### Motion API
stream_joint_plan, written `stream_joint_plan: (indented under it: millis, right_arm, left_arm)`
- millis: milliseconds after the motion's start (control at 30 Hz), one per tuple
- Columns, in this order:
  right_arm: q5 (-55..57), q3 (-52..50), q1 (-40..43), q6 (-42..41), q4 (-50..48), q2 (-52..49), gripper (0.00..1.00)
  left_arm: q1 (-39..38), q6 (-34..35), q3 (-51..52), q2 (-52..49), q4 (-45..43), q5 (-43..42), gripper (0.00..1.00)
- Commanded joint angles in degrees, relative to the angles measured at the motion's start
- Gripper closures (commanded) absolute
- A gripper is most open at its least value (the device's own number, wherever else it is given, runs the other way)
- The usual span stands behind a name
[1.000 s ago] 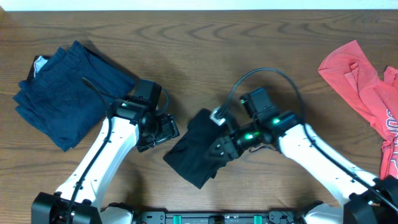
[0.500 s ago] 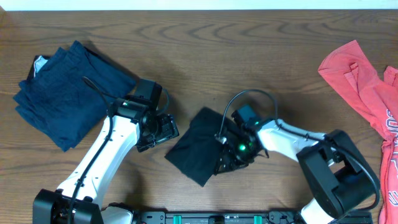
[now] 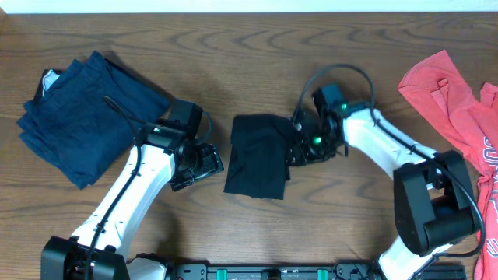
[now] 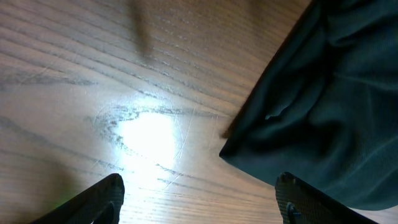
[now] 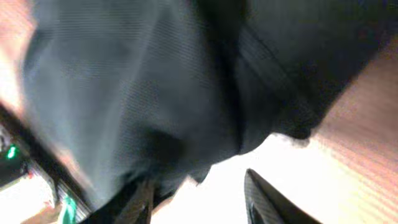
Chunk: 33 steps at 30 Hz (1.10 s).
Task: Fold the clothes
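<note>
The black T-shirt (image 3: pixel 259 155) lies folded into a compact rectangle at the table's middle. It also fills the upper right of the left wrist view (image 4: pixel 323 106) and most of the right wrist view (image 5: pixel 155 81). My left gripper (image 3: pixel 205 165) is open and empty just left of the shirt, its fingers (image 4: pixel 199 190) spread over bare wood. My right gripper (image 3: pixel 298 149) is at the shirt's right edge. Its fingers (image 5: pixel 199 190) are apart, with the fabric's edge lying over the left finger and nothing clamped between them. No logo shows.
A folded navy garment (image 3: pixel 82 117) lies at the far left. A crumpled red garment (image 3: pixel 459 109) lies at the right edge. The wooden table (image 3: pixel 233 54) is bare behind the arms. The robot base runs along the front edge.
The right gripper moved down and right. The black shirt turned from a tilted diamond to an upright rectangle and shifted toward the table's middle. The left arm stayed still.
</note>
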<state>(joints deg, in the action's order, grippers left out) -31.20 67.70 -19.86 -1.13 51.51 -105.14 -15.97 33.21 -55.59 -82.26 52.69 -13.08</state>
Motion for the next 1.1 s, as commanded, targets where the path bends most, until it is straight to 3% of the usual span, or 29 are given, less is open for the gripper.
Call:
stream_joint_plan:
  millis: [0, 100, 333, 500, 700, 833, 1067]
  right_arm:
    - [0.8, 6.3, -1.1, 7.7, 8.3, 1.4, 0.55]
    - [1.0, 8.9, -1.2, 9.1, 13.2, 4.1, 0.57]
    - [-3.4, 8.1, -1.4, 9.1, 6.0, 6.1, 0.55]
    - [-9.7, 4.8, -3.1, 10.0, -0.7, 1.8, 0.64]
    - [-4.8, -0.1, -4.9, 9.5, -4.0, -6.9, 0.71]
    - [2.1, -0.5, -4.5, 3.9, -5.6, -13.6, 0.72]
    - [2.3, 0.8, -4.2, 3.3, -6.9, -14.4, 0.65]
  left_arm:
    - [-0.1, -0.1, 0.3, -0.4, 0.2, 0.7, 0.21]
    - [-0.1, -0.1, 0.3, -0.4, -0.9, 0.7, 0.20]
    - [-0.1, -0.1, 0.3, -0.4, -3.3, 0.7, 0.20]
    - [-0.1, -0.1, 0.3, -0.4, -4.5, 0.7, 0.20]
    - [-0.1, -0.2, 0.3, -0.4, -7.5, 0.7, 0.15]
    - [-0.1, -7.4, 0.3, -0.4, -14.6, -2.9, 0.13]
    - [-0.1, -11.5, 0.3, -4.3, -24.4, -6.1, 0.06]
